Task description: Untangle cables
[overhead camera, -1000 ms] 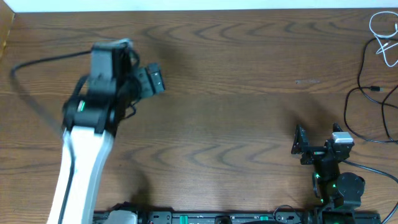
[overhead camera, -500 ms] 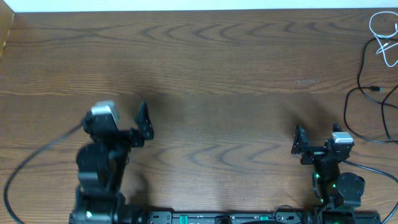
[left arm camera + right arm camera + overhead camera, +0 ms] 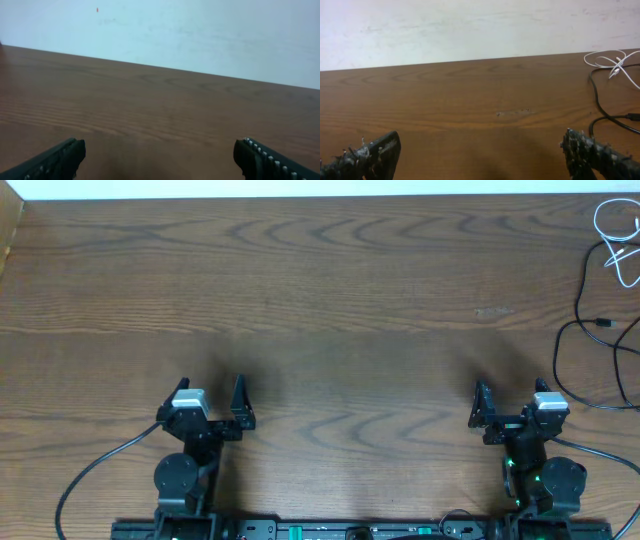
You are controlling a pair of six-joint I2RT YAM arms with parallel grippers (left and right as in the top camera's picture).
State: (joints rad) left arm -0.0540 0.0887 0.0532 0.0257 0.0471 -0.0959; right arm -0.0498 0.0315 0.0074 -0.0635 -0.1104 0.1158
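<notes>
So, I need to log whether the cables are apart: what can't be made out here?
- White cable: cut off by the right edge, overhead and right wrist; full length unseen.
- Black cable: runs off the overhead's right edge.
- Whether the two cross: too thin and small, overhead.
- Left wrist: no cable in view.

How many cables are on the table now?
2: white cable at the far right corner; black cable just nearer, along the right edge. Both run off frame, partly hidden.

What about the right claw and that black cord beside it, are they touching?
Apart. The overhead view shows a strip of tabletop between the open right gripper and the black cord looping beside it.
</notes>
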